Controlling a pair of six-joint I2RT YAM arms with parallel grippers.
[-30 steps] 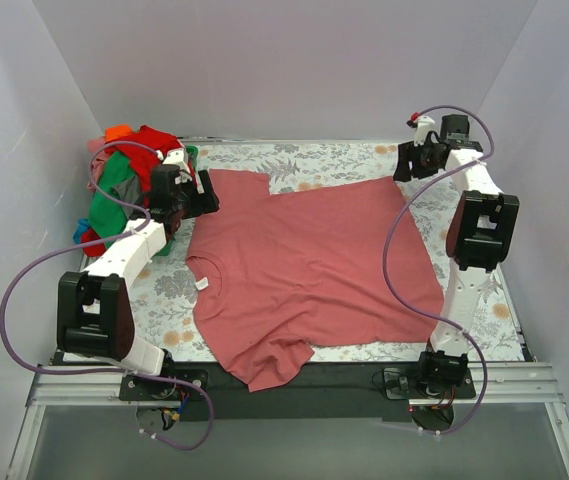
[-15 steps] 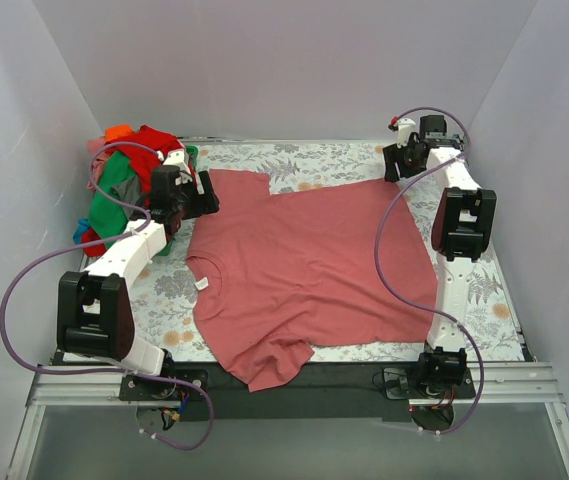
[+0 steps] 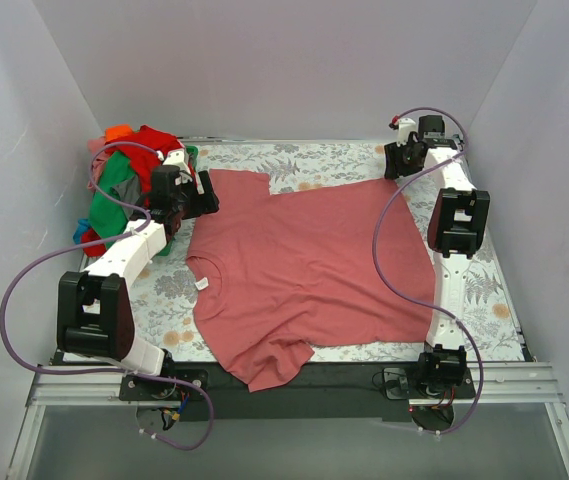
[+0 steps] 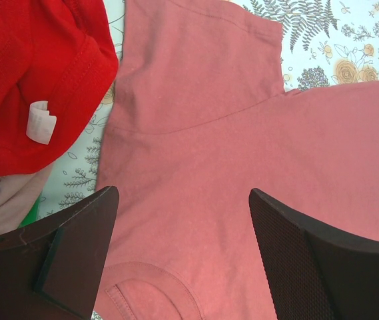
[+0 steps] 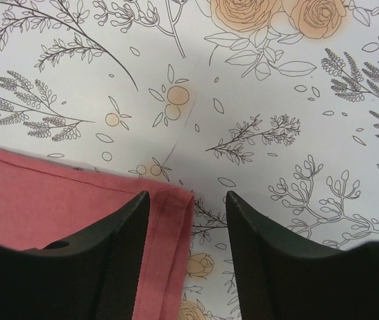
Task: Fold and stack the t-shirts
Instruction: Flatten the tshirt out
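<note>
A salmon-pink t-shirt (image 3: pixel 314 265) lies spread flat on the floral table cover (image 3: pixel 334 158), neck to the left with a small white tag (image 3: pixel 202 284). My left gripper (image 3: pixel 202 200) is open just above its far-left sleeve and shoulder (image 4: pixel 196 133); the collar shows between the fingers (image 4: pixel 149 293). My right gripper (image 3: pixel 396 160) is open at the shirt's far-right hem corner (image 5: pixel 169 220), one finger over the hem, the other over bare cover. A pile of red, green, orange and pink t-shirts (image 3: pixel 124 175) sits at the far left.
A red shirt with a white tag (image 4: pixel 36 80) from the pile lies just left of my left gripper. White walls close in the table on three sides. A black strip (image 3: pixel 344 375) runs along the near edge.
My right arm has swung left and back toward the shirt's far-right corner. The left arm and the shirt have not moved.
</note>
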